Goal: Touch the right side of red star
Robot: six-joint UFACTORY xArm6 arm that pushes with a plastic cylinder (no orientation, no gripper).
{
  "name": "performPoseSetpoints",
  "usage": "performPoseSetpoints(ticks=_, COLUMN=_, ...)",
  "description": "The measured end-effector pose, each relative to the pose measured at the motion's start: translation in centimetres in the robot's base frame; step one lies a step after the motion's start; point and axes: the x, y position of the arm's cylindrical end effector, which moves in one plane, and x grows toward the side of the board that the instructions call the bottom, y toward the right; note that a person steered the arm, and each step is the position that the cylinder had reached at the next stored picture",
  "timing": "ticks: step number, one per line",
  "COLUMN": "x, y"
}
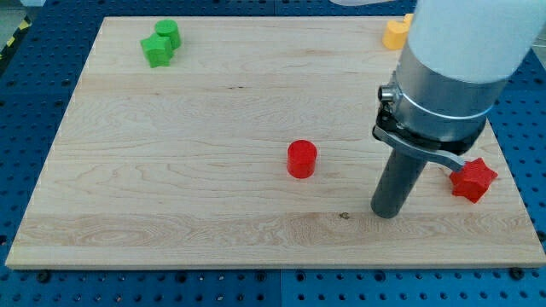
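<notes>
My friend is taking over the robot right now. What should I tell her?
My tip rests on the board, to the view's left of the red star, not touching it.
The star sits near the board's right edge. A red cylinder lies further left; green blocks and a yellow block are at the top.
Done: nothing yet.
Left: go round the star and touch its right side.
</notes>
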Motion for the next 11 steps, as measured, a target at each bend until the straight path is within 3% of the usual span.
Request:
performPoseSetpoints(ticks=2, x=2.0, y=2.0)
performPoseSetpoints(ticks=3, x=2.0, y=5.8)
performPoseSetpoints(ticks=5, x=2.4, y=19.4)
performPoseSetpoints(ticks=6, x=-0.8, y=21.5)
performPoseSetpoints(ticks=7, x=-3.3, y=21.2)
performPoseSetpoints(ticks=8, x=-2.9, y=17.7)
performPoseSetpoints(ticks=11, x=-2.6, y=15.2)
